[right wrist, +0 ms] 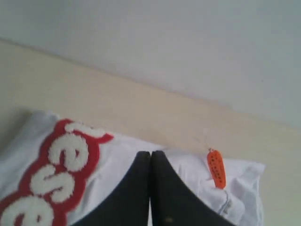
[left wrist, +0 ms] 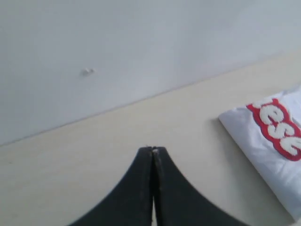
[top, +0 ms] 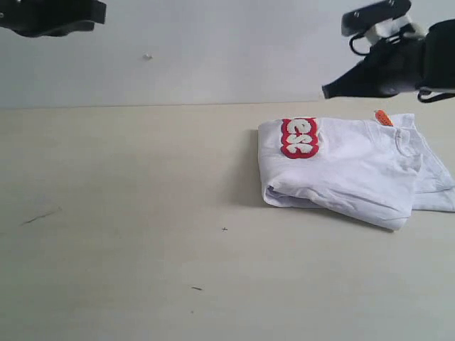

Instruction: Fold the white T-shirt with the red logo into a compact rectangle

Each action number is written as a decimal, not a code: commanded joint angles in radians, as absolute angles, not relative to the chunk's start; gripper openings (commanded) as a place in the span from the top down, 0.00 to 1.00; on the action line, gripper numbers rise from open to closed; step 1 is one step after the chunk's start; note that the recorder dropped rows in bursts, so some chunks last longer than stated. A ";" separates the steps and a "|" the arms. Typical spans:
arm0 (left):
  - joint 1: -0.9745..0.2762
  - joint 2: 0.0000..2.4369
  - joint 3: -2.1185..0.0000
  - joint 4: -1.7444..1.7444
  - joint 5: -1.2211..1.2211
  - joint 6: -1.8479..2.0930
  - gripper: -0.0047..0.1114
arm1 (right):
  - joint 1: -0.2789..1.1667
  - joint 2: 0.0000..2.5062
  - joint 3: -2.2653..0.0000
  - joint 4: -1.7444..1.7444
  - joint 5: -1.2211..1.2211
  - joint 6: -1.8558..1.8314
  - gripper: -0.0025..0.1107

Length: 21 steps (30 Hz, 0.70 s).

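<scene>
Right gripper (right wrist: pixel 150 153): both black fingers pressed flat together, nothing between them. In the exterior view it hangs in the air above the middle of the shirt's far edge, clear of the cloth.

Left gripper (left wrist: pixel 153 149): fingers also pressed together, nothing pinched. It hangs over bare table (top: pixel 142 213), well apart from the shirt, up at the far left in the exterior view.

White T-shirt (top: pixel 355 167): lies folded in a thick bundle on the right part of the table, near the far edge where the table meets the pale wall (top: pixel 213 50). The left edge is a neat straight fold. The front edge is rounded and bulky. On the right, a lower layer sticks out past the top layer, loose and uneven.

Red logo (top: pixel 299 137): on top of the bundle at its left end, running from the far edge toward the front. Only a few fuzzy white letters show, reading "ese", ringed in red.

Orange tag (top: pixel 384 118): at the far edge of the bundle, beside the ribbed collar.

Small pale speck (top: pixel 148 56) on the wall, upper left.
</scene>
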<state>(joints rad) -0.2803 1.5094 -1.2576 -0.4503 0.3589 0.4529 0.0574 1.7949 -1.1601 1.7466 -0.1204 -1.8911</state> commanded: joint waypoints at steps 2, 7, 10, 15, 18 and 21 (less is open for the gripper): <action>-0.279 1.298 -1.109 -0.491 0.243 0.456 0.96 | 0.059 1.675 -1.154 1.744 -0.110 -1.807 0.98; -0.279 1.039 -0.932 -0.507 0.199 0.456 0.96 | 0.059 1.623 -1.154 1.744 -0.116 -1.801 0.98; -0.279 0.882 -0.837 -0.517 0.170 0.447 0.96 | 0.059 1.618 -1.154 1.744 -0.119 -1.801 0.98; -0.279 0.677 -0.732 -0.519 0.202 0.429 0.96 | 0.059 1.618 -1.154 1.744 -0.119 -1.801 0.98; -0.279 0.581 -0.707 -0.498 0.252 0.414 0.96 | 0.059 1.618 -1.154 1.744 -0.119 -1.801 0.98; -0.279 0.519 -0.702 -0.491 0.293 0.414 0.96 | 0.059 1.618 -1.154 1.744 -0.119 -1.801 0.98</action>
